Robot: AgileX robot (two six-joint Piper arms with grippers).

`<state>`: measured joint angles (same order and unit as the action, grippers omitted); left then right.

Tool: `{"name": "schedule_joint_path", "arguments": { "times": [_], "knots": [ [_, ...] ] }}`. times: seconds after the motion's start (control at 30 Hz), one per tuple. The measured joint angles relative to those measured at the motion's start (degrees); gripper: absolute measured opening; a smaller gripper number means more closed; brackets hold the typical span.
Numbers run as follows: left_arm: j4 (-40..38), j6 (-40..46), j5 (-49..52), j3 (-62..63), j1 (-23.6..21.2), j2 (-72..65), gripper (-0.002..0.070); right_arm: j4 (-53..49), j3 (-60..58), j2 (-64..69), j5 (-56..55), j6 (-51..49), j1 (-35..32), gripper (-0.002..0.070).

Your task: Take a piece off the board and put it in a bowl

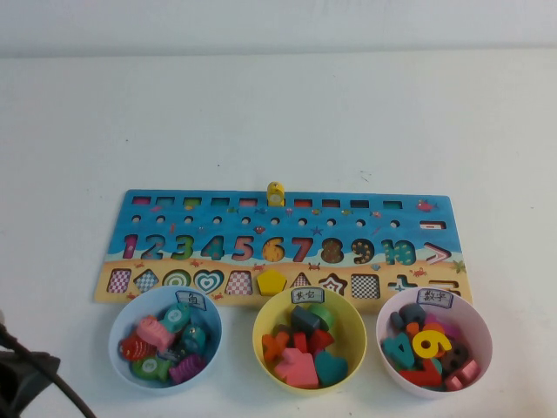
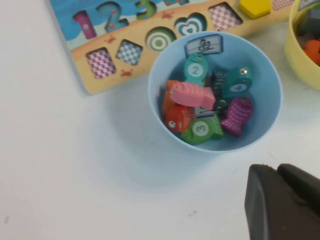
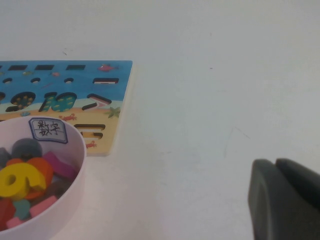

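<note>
The long blue board (image 1: pixel 287 228) lies across the table's middle. A pink piece (image 1: pixel 155 333) lies on top of several fish pieces inside the pale blue bowl (image 1: pixel 122 326) in front of the board's left end. It also shows in the left wrist view (image 2: pixel 192 95), in the bowl (image 2: pixel 270 85). My left gripper (image 2: pixel 277 171) is shut and empty, over bare table on the near side of that bowl. My right gripper (image 3: pixel 275 164) is shut and empty, over bare table to the right of the board (image 3: pixel 65 95). It does not show in the high view.
A yellow block (image 1: pixel 276 193) stands in the board's top row. A yellow bowl (image 1: pixel 348 313) of shapes and a pinkish-lilac bowl (image 1: pixel 479 326) of numbers sit in front of the board. My left arm's dark body (image 1: pixel 19 376) is at the near left corner.
</note>
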<state>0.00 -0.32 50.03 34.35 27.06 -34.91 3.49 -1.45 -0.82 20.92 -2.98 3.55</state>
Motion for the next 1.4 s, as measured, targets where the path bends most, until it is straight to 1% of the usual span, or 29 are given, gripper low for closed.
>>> {"name": "schedule_joint_path", "arguments": {
  "times": [0.1, 0.17, 0.23, 0.33, 0.43, 0.53, 0.67, 0.83, 0.9, 1.03, 1.13, 1.23, 1.4],
  "knots": [
    [2.75, -1.52, -2.84, -1.19, 0.00, 0.87, -0.0002, 0.00, 0.00, 0.00, 0.00, 0.00, 0.00, -0.0017],
    [5.62, -4.07, -8.10, -3.48, -0.13, 2.52, -0.0002, 0.00, 0.00, 0.00, 0.00, 0.00, 0.00, -0.0017],
    [7.61, -5.76, -15.86, -7.45, -0.98, 5.52, -0.0002, 0.00, 0.00, 0.00, 0.00, 0.00, 0.00, -0.0017],
    [7.50, -6.54, -28.12, -14.59, -4.51, 10.99, -0.0002, 0.00, 0.00, 0.00, 0.00, 0.00, 0.00, -0.0017],
    [5.89, -6.54, -35.69, -22.11, -9.69, 17.57, -0.0002, 0.00, 0.00, 0.00, 0.00, 0.00, 0.00, -0.0017],
    [3.95, -6.54, -38.25, -28.45, -15.02, 24.71, -0.0002, 0.00, 0.00, 0.00, 0.00, 0.00, 0.00, -0.0017],
    [3.07, -6.39, -38.70, -33.46, -20.41, 33.57, -0.0002, 0.00, 0.00, 0.00, 0.00, 0.00, 0.00, -0.0017],
    [1.54, -5.99, -36.13, -35.75, -27.00, 35.51, -0.0003, 0.00, 0.00, 0.00, 0.04, 0.00, 0.00, -0.0017],
    [1.32, -5.36, -34.07, -35.75, -28.60, 35.51, -0.0003, 0.00, 0.00, 0.00, 0.04, 0.00, 0.00, -0.0017],
    [0.63, -1.83, -30.28, -35.80, -28.71, 35.51, -0.0003, 0.00, 0.00, 0.00, 0.13, 0.00, 0.00, -0.0017],
    [0.00, 0.32, -29.11, -35.80, -27.63, 35.51, -0.0003, 0.00, 0.00, 0.00, 0.13, 0.00, 0.00, -0.0017],
    [0.00, 0.32, -28.96, -35.80, -25.94, 35.51, -0.0003, 0.00, 0.00, 0.00, 0.13, 0.00, 0.00, -0.0017],
    [-0.31, 0.72, -28.96, -35.80, -24.34, 35.51, -0.0003, 0.00, 0.00, 0.00, 0.13, 0.00, 0.00, -0.0017]
  ]
}}
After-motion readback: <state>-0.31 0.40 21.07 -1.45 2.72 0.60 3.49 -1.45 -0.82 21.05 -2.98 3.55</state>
